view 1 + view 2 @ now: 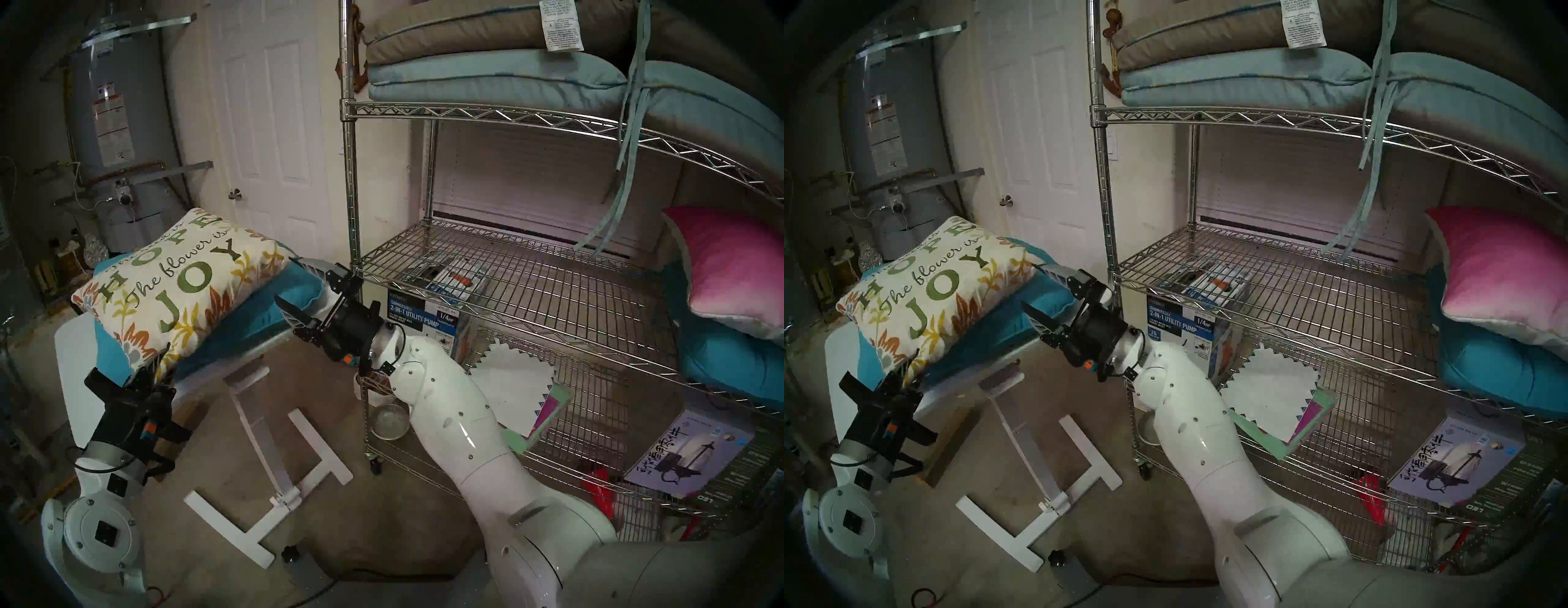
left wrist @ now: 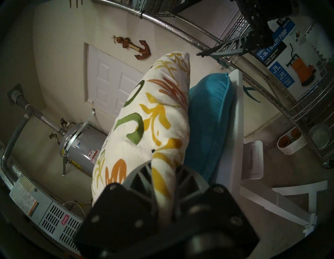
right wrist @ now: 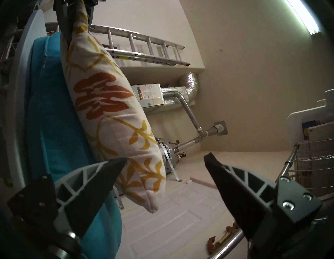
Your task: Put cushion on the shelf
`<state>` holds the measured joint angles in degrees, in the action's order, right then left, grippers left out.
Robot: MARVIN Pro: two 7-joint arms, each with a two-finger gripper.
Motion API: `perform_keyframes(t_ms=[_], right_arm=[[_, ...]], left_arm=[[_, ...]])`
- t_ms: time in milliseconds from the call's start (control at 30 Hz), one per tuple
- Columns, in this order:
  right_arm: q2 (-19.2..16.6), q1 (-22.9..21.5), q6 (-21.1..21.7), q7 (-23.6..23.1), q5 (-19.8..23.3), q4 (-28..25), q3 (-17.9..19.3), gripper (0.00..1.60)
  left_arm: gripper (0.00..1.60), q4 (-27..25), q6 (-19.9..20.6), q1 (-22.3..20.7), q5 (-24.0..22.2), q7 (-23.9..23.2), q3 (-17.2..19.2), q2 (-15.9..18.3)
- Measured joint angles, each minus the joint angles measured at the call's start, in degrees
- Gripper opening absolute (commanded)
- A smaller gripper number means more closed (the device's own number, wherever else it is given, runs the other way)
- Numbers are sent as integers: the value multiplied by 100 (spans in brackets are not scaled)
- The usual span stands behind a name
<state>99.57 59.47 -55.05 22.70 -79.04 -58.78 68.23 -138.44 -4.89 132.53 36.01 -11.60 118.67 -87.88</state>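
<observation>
While the left gripper (image 1: pixel 155 369) sits nearest, low on the left, its fingers (image 2: pixel 139 173) are clamped on the near corner of the cushion (image 1: pixel 178 282), the cream fabric pinched between them in the left wrist view. That cushion, printed with green "HOPE" and "JOY" lettering and orange and yellow leaves, lies tilted on a teal seat cushion (image 1: pixel 263 305), its near corner raised in the grip and its far end up toward the door. The teal seat cushion in turn rests on a small white table (image 1: pixel 76 361) whose white frame (image 1: pixel 271 479) stands on the floor just right of the left arm.

A little farther and to the right, the right gripper (image 1: pixel 297 288) stands with its jaws spread wide and nothing between them. It points left toward the cushion's right end; one finger (image 3: pixel 101 182) lies close beside the teal seat cushion's edge, the other is clear in the air, and I cannot tell whether either touches fabric.

Right of that gripper stands the shelf (image 1: pixel 530 288), a chrome wire rack. Its middle tier is bare on the left, with a pink pillow (image 1: pixel 729 263) stacked on another teal cushion (image 1: pixel 729 361) at the right end. A utility pump box (image 1: pixel 420 316) stands on the tier beneath, and folded seat pads (image 1: pixel 488 72) fill the tier above. Farthest back are a white door (image 1: pixel 263 127) and, left of it, a grey water heater (image 1: pixel 114 127).
</observation>
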Motion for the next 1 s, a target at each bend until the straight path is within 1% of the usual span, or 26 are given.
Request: perform_keyframes(t_ms=[300, 400, 567, 1000], right_arm=[[138, -440, 29, 362, -398, 760, -134, 160], [194, -604, 126, 437, -514, 1052, -134, 160], [286, -883, 308, 527, -659, 1472, -56, 160], [491, -1533, 662, 674, -934, 2275, 110, 160]], left_arm=[[0, 0, -41, 13, -40, -13, 86, -18], [0, 1, -52, 14, -55, -23, 125, -21], [0, 5, -56, 11, -75, -40, 179, -25], [0, 82, -15, -112, -115, -94, 270, -2]])
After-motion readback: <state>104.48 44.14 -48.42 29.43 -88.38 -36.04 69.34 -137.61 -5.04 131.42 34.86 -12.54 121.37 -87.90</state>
